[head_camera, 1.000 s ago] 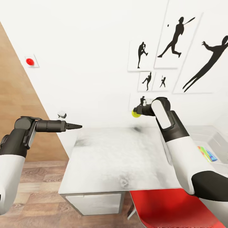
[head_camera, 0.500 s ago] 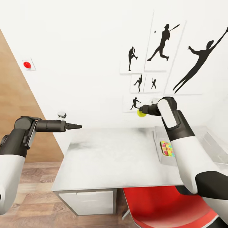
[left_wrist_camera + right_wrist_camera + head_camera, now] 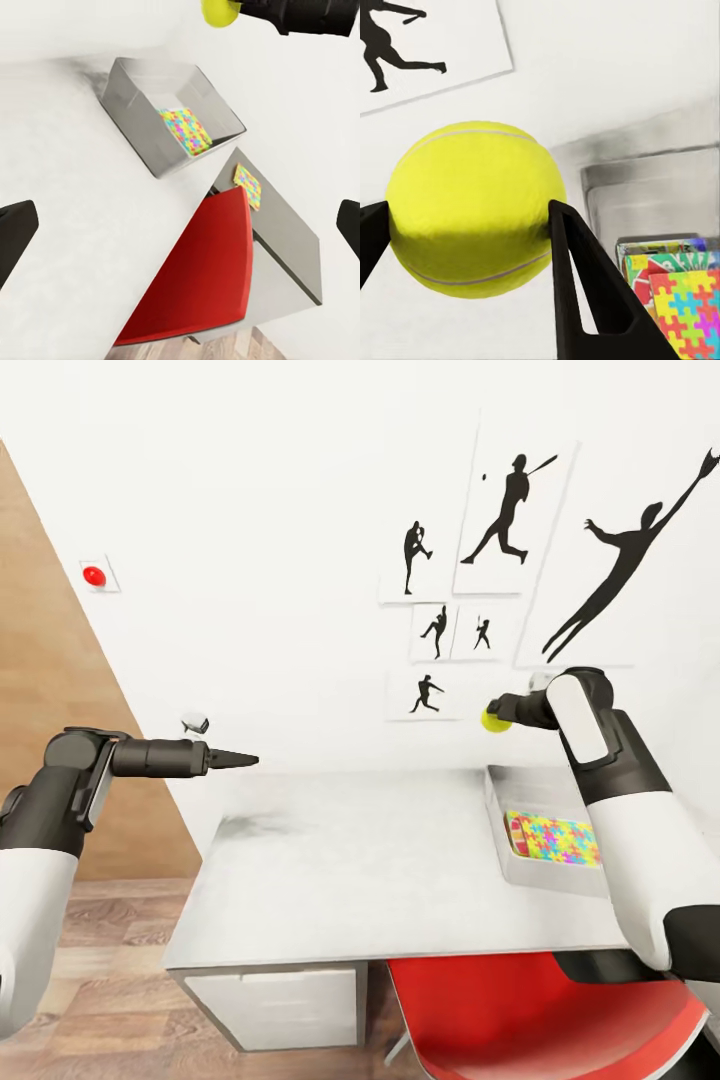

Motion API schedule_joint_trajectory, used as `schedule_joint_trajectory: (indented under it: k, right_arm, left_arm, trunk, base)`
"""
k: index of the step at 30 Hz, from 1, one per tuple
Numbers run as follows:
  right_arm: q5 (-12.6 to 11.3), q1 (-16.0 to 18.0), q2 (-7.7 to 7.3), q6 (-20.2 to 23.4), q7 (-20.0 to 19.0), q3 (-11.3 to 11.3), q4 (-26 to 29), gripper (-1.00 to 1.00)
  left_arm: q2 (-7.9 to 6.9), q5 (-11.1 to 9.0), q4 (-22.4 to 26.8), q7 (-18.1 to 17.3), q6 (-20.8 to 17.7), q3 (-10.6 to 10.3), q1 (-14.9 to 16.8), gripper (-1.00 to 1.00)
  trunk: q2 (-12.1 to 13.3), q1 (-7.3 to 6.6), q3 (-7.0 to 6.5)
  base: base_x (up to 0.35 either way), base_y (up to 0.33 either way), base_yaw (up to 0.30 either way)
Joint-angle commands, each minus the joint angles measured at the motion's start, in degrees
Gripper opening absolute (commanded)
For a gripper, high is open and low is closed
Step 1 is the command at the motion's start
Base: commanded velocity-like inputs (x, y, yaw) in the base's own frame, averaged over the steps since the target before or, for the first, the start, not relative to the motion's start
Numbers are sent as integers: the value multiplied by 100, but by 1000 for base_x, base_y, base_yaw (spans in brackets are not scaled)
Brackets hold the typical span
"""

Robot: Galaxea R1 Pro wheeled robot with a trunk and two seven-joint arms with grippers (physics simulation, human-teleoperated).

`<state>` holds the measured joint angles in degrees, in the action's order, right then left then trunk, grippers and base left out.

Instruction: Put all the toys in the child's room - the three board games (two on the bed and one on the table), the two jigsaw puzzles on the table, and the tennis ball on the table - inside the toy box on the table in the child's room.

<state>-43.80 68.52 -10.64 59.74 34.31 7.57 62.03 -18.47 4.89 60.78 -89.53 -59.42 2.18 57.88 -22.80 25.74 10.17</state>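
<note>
Gripping the tennis ball (image 3: 492,719), right fingers (image 3: 577,277) have shifted rightward, now above the toy box (image 3: 520,860) on the worktop (image 3: 350,870); jigsaw puzzle (image 3: 555,838) inside. Left gripper (image 3: 240,761) unchanged, fingers spread. No legible writing.

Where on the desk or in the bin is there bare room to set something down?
Most of the white table top left of the toy box is bare. Inside the bin, a jigsaw puzzle covers the near floor; its far end looks bare.
</note>
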Motion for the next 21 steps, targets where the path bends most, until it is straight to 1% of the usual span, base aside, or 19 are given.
schedule_joint_trajectory:
  k: [1,4,7,9,11,13,17,21]
  right_arm:
    - [-84,-6,-88,-2,57,17,-25,-100]
    - [-91,-47,-300,1,51,16,-75,-100]
    - [-93,-101,-395,8,45,15,-232,-100]
    - [-94,-115,-416,10,39,-23,-421,-100]
    - [-94,-128,-424,14,33,-102,-571,-100]
    - [-93,-144,-426,16,28,-134,-634,-100]
    - [-89,-166,-425,22,26,-173,-877,-100]
    - [-86,-169,-430,16,17,-181,-1206,-100]
  left_arm:
    - [1,50,4,-47,-58,8,5,100]
    - [1,52,4,-47,-58,7,5,100]
    - [1,55,4,-47,-58,4,4,100]
    - [-2,55,4,-47,-58,7,4,100]
    - [-39,55,4,-47,-58,7,5,100]
    - [-74,55,4,-47,-58,4,5,100]
    - [-123,55,4,-47,-58,4,5,100]
    - [-134,55,4,-47,-58,3,5,100]
  trunk:
    - [-12,4,3]
    - [-12,4,-25]
    - [-12,4,-54]
    - [-12,4,-73]
    - [-12,4,-91]
    - [-12,4,-110]
    - [-12,4,-148]
    - [-12,4,-186]
  base:
    - [0,0,0]
    - [0,-5,0]
    - [0,-81,0]
    - [0,-78,0]
    - [0,-32,0]
    - [0,-16,0]
    - [0,-5,0]
    - [0,-1,0]
